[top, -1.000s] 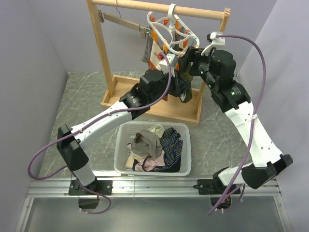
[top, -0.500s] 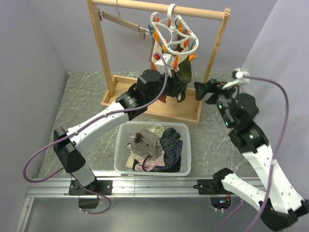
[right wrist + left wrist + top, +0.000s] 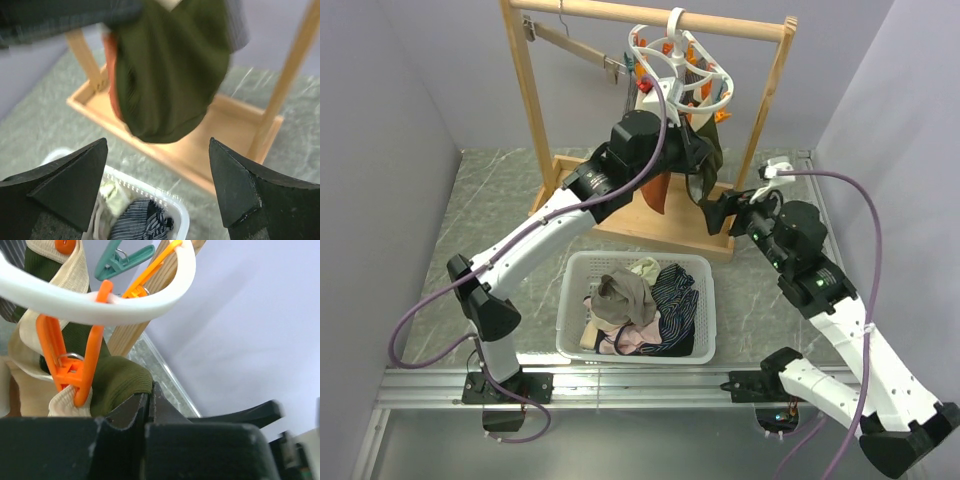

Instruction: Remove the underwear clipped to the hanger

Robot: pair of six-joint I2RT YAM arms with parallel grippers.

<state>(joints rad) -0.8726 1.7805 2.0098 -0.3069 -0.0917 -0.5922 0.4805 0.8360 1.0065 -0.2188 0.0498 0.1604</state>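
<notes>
The white hanger (image 3: 676, 68) hangs by its hook from the wooden rail, and its ring (image 3: 105, 309) crosses the left wrist view with an orange peg (image 3: 75, 371) clamped on cream cloth (image 3: 27, 352). Dark olive green underwear (image 3: 706, 158) and a rust-orange piece (image 3: 658, 196) hang below it. My left gripper (image 3: 694, 150) is raised beside the olive piece (image 3: 117, 385), its jaws shut (image 3: 149, 391) with the cloth's folded edge pinched at the tips. My right gripper (image 3: 716, 213) stands open (image 3: 157, 172) below the olive underwear (image 3: 170, 75), apart from it.
The wooden rack (image 3: 525, 90) stands on a tray-like base (image 3: 718, 238) at the back. A white basket (image 3: 710, 300) holding cloth, including a navy striped piece (image 3: 675, 305), sits between the arms. Its rim (image 3: 182, 210) lies below the right jaws. Grey walls close in on both sides.
The right arm has pulled back from the hanger and come down by the rack's base. The left gripper has risen to the hanger and closed a little tighter.
</notes>
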